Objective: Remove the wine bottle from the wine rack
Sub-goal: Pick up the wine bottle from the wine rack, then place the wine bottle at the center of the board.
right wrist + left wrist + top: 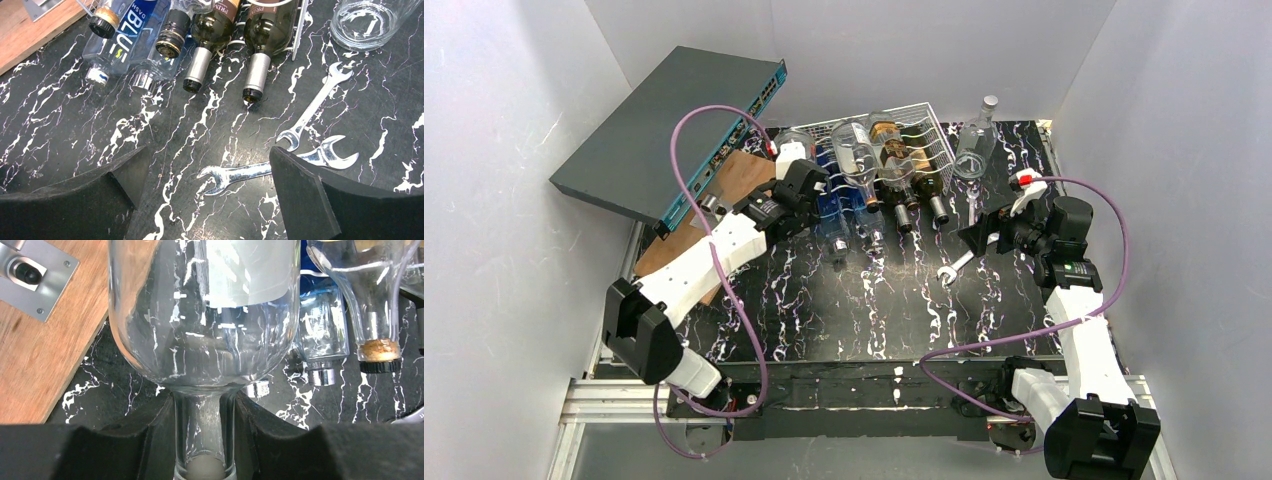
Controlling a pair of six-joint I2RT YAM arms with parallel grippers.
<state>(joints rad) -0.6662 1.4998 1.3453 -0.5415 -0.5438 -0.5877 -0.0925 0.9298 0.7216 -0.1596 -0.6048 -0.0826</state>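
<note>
Several bottles lay necks-forward in the wine rack, the white wire grid at the back of the black marbled table. At its left end was the clear wine bottle. The left gripper was clamped on its neck, fingers snug on either side just below the shoulder. Whether the bottle's body sat in a cradle could not be told.

The step in hand looked like the draw-out. It would go best pulled straight back along the bottle's own axis, body kept level so it did not drag on the wire. It should also go slowly, since smooth glass held by a thin neck could pivot or slip. The right gripper hung empty over the table with its jaws wide apart, away from the rack.

A grey network switch leaned at the left over a wooden board, both just beside the pull path. Close on the right lay a blue bottle, with two dark wine bottles beyond it, and a sideways swing could knock them. An upright clear bottle stood right of the rack. Two wrenches lay beneath the right gripper, out of the way.
</note>
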